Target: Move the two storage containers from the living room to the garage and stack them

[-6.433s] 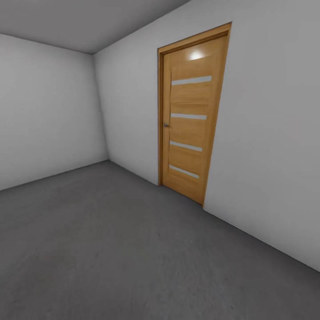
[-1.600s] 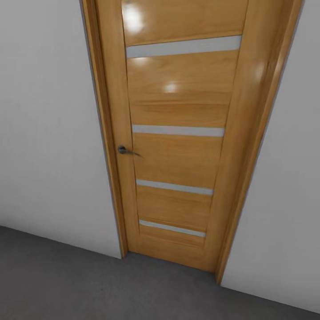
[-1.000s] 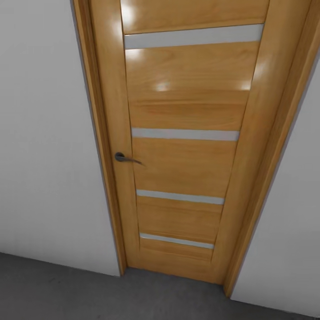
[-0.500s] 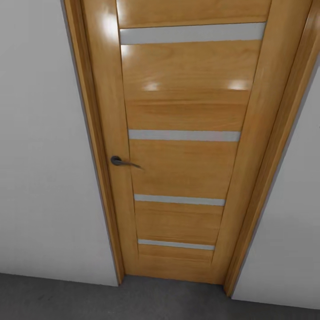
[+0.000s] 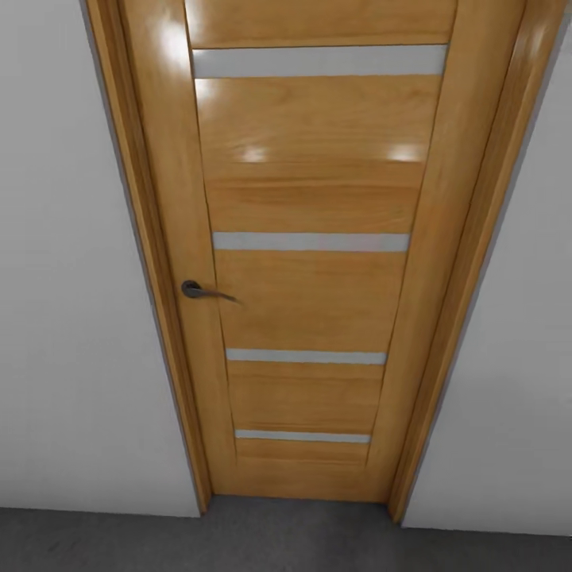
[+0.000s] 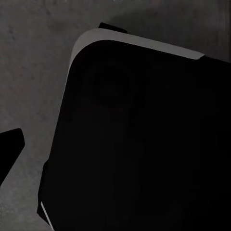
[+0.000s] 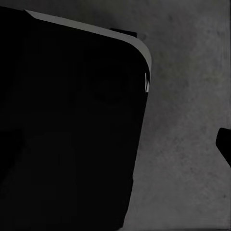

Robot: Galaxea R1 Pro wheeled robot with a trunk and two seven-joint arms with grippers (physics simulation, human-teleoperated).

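Progress: I am facing a shut honey-brown wooden door (image 5: 318, 262), lever handle (image 5: 199, 291) at its left, pale grey walls (image 5: 71, 318) either side; both wrist cameras are looking down at the dark concrete floor (image 7: 192, 144) past my black base (image 6: 144, 144). Containers: none showing, location unknown; I am judging neither delivered. Fingers: I cannot tell their state.

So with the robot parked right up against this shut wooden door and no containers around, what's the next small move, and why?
Probably reach for the door handle to open the door. It stands shut in its frame, close ahead, with grey concrete floor at its foot. Both wrist views look down on that floor beside the robot's dark base, so an arm must be raised first.
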